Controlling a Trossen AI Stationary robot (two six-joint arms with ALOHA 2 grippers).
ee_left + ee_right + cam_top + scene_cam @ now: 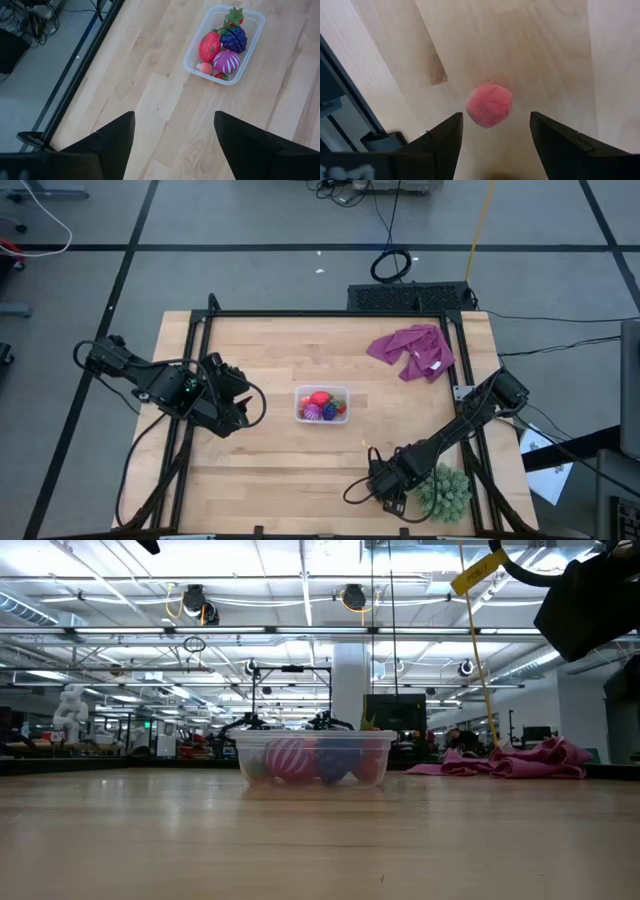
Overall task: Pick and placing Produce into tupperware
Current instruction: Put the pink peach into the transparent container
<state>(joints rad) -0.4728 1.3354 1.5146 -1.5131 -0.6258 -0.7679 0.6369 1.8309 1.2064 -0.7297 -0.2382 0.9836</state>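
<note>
Tupperware (322, 405) at frame centre, already holding strawberry (209, 46) and spiky purple fruits. Right gripper (492, 131), lower right, released, poised over pink piece (489, 105) on bare wood: likely pick step. Next, lowering and closing. Left gripper (174, 135) open, idle.

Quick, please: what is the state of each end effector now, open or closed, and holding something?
Left end effector: open, holding nothing, beside the tupperware.
Right end effector: open, holding nothing, over a pink piece.
</note>
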